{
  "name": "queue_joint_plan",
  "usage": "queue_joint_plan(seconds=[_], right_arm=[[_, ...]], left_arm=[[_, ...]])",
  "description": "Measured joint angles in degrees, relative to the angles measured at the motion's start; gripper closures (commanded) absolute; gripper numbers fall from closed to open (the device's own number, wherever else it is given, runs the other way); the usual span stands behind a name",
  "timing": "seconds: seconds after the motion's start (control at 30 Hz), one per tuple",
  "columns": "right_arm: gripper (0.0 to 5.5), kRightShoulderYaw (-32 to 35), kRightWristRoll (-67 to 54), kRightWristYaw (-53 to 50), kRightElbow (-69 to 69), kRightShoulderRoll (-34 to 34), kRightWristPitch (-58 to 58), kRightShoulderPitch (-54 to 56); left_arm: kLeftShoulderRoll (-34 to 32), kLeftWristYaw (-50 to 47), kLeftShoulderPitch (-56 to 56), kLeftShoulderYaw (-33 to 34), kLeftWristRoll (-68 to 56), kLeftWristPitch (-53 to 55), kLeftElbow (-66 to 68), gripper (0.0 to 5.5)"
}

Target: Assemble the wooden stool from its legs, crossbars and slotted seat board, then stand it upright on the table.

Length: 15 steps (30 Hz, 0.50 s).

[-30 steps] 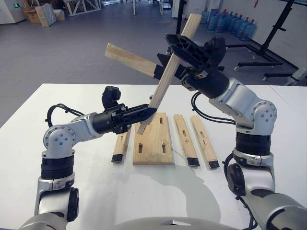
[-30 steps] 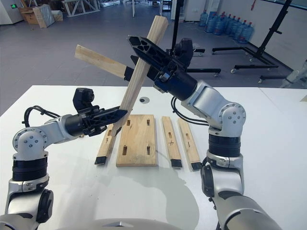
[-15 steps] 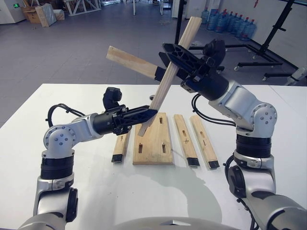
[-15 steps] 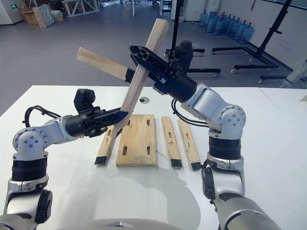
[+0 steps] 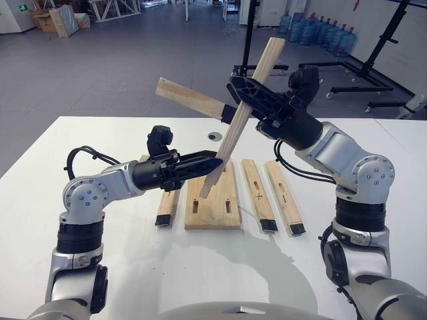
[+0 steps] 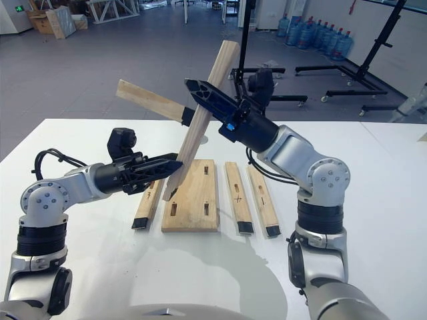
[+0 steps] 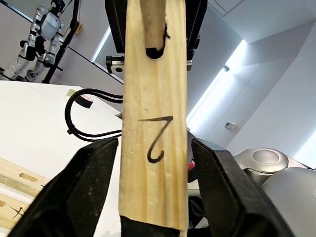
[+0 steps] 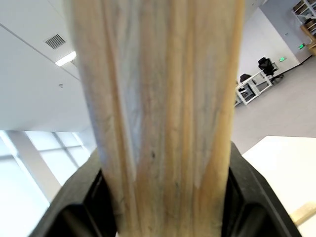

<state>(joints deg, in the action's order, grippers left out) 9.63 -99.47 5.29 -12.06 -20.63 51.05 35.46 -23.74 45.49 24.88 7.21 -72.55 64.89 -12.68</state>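
Wooden leg (image 7: 155,98), hand-marked "2", hangs tilted above the slotted seat board (image 5: 213,200), clenched near its lower end in my left gripper (image 5: 212,159). My right gripper (image 5: 239,90) grasps the leg too, and the crossbar enters the leg's slot higher up. Three more legs lie beside the board on the white table (image 5: 133,253); the middle-right leg (image 5: 259,193) bears a pencilled cross.

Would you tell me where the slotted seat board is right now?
The seat board lies flat on the white table, centred in the left eye view, with one loose leg to its left and two legs to its right.
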Motion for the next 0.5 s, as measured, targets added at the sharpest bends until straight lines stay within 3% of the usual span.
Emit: queue_joint_plan(seconds=[0.23,0.5], right_arm=[[3.38,1.38,3.05,2.69,-2.41,-1.43,-1.25,-2.00],[3.39,4.89,25.92,17.23,0.74,-9.37,-9.28,-3.73]], left_arm=[[-0.41,-2.88,0.62,-0.31,5.80,-2.34,4.48,1.23],[-2.84,-3.13,-5.09,-6.60,23.52,-13.39,3.41,0.10]])
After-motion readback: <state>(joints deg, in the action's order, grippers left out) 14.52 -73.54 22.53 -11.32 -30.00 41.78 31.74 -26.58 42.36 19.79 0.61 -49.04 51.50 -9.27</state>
